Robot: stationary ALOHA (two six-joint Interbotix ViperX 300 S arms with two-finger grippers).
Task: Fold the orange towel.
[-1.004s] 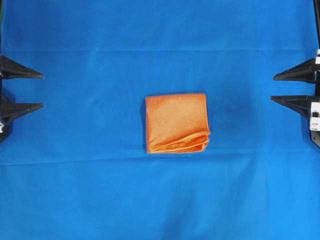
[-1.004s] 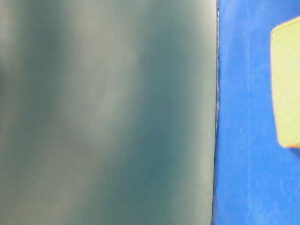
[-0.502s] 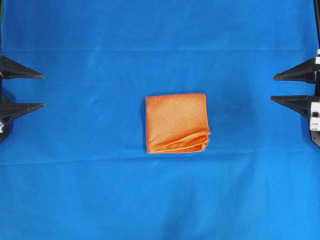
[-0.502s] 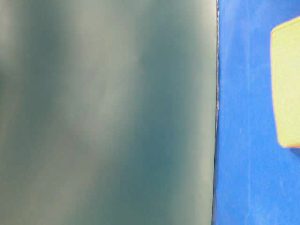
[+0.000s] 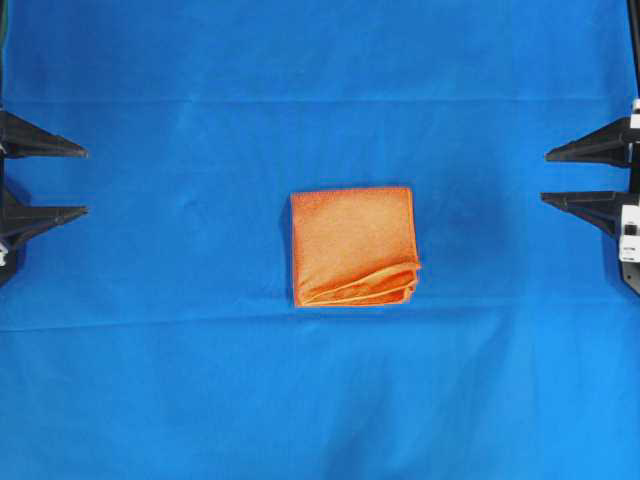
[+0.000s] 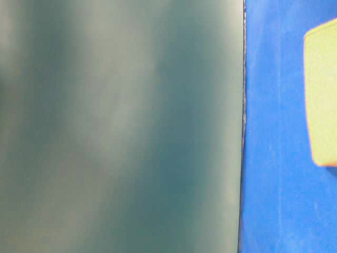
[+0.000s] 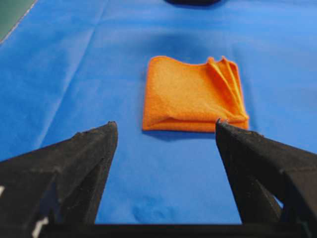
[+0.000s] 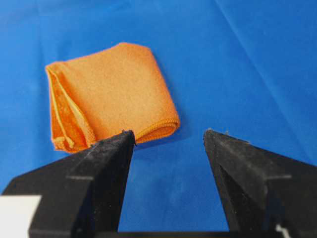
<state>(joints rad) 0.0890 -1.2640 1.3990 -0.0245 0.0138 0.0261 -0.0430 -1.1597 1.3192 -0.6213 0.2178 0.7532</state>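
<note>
The orange towel [image 5: 353, 246] lies folded into a small square in the middle of the blue cloth, its layered edges fanning at the lower right corner. The wrist views also show the towel [image 7: 194, 94] [image 8: 109, 94]. My left gripper [image 5: 85, 182] stands open at the far left edge, well away from the towel. At the far right edge my right gripper [image 5: 545, 176] is open too, with nothing between its fingers. Each wrist view shows its gripper [image 7: 163, 124] [image 8: 168, 131] spread wide over bare blue cloth. In the table-level view, the towel [image 6: 322, 95] is a washed-out pale patch at the right edge.
The blue cloth [image 5: 200, 380] covers the whole table with faint creases. A blurred grey-green surface [image 6: 121, 126] fills most of the table-level view.
</note>
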